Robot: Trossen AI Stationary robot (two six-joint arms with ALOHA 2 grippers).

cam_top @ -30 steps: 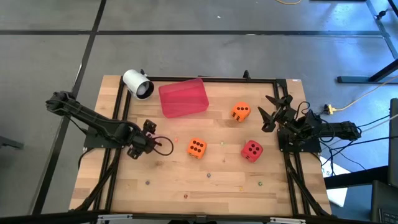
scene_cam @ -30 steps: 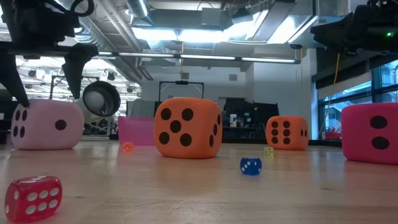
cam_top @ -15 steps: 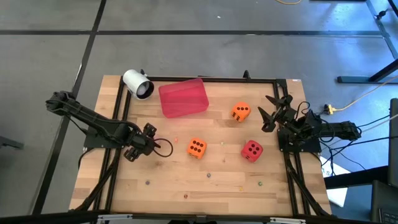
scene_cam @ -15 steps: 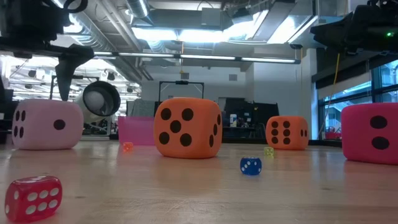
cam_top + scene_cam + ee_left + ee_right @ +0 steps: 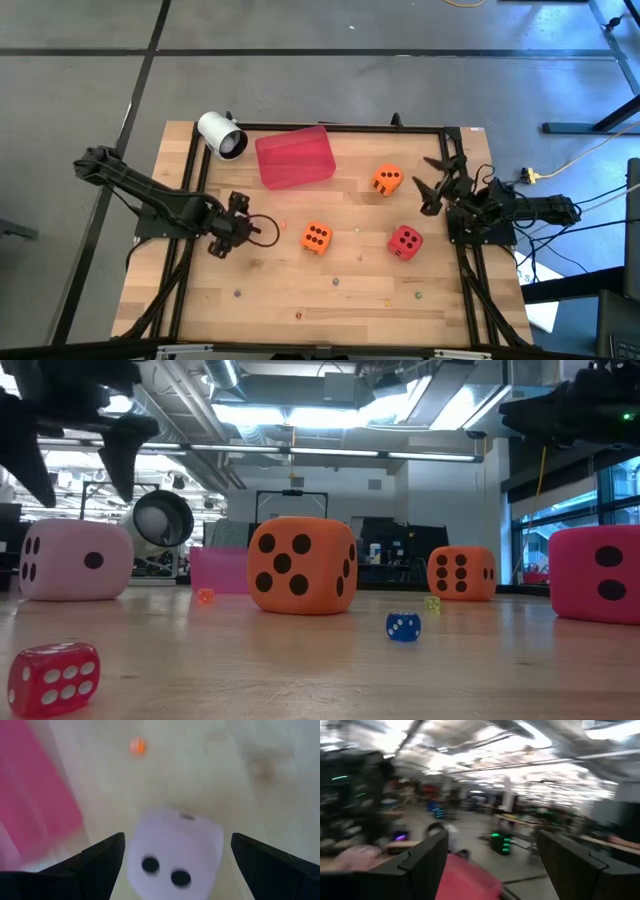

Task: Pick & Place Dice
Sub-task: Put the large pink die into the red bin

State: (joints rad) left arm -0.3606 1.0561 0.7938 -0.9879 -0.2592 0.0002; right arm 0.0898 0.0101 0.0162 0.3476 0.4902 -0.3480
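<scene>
The left hand (image 5: 75,460), fingers wide and holding nothing, has moved back above the pink die (image 5: 75,560), so no grasp is made yet.

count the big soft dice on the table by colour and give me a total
Pale pink dice: 1, the pink die under the left end effector.
Orange dice: 2, the centre orange die and the far orange die.
Red dice: 1, the red die.
Total: 4

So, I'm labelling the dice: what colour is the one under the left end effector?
Pale pink die with dark pips, clearest in the low view.
</scene>
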